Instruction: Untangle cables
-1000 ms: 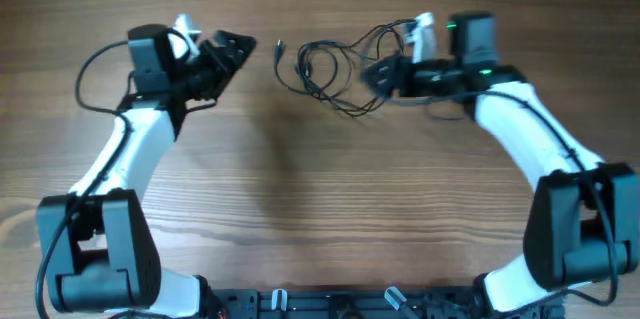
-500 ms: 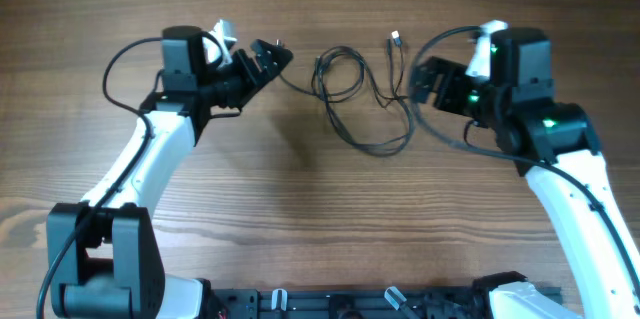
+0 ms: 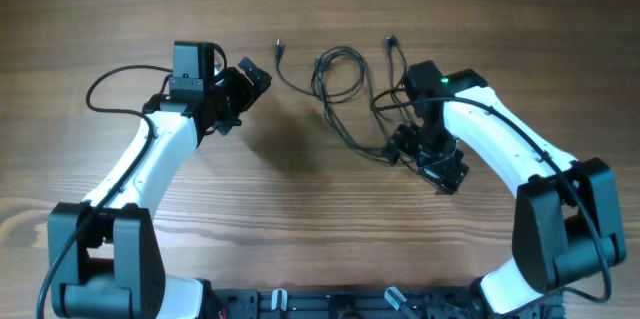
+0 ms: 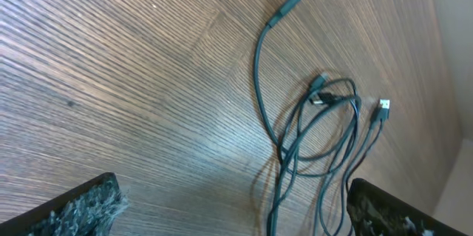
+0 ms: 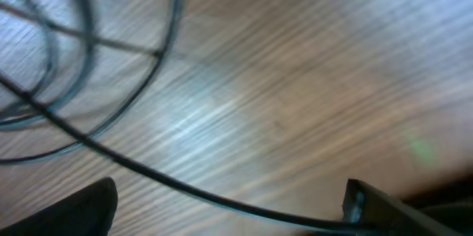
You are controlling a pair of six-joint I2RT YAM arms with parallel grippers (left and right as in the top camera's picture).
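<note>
The cables (image 3: 340, 79) are thin black cords lying in loose overlapping loops at the far middle of the table, with plug ends at the left (image 3: 278, 47) and top right (image 3: 390, 39). In the left wrist view the cables (image 4: 325, 118) show several plug ends, and two strands run down between the fingers near the right one. My left gripper (image 3: 255, 77) (image 4: 236, 217) is open and empty, left of the loops. My right gripper (image 3: 415, 149) (image 5: 229, 217) is open, low over the lower right loop. One cable strand (image 5: 207, 191) crosses between its fingers, ungripped.
The wooden table (image 3: 300, 209) carries only the cables. The arm bases (image 3: 330, 304) stand at the near edge. Thicker black wires run along both arms.
My right gripper has swung from the right of the cables down onto the lower right loop. My left gripper has drawn back a little toward the near edge, away from the left plug end.
</note>
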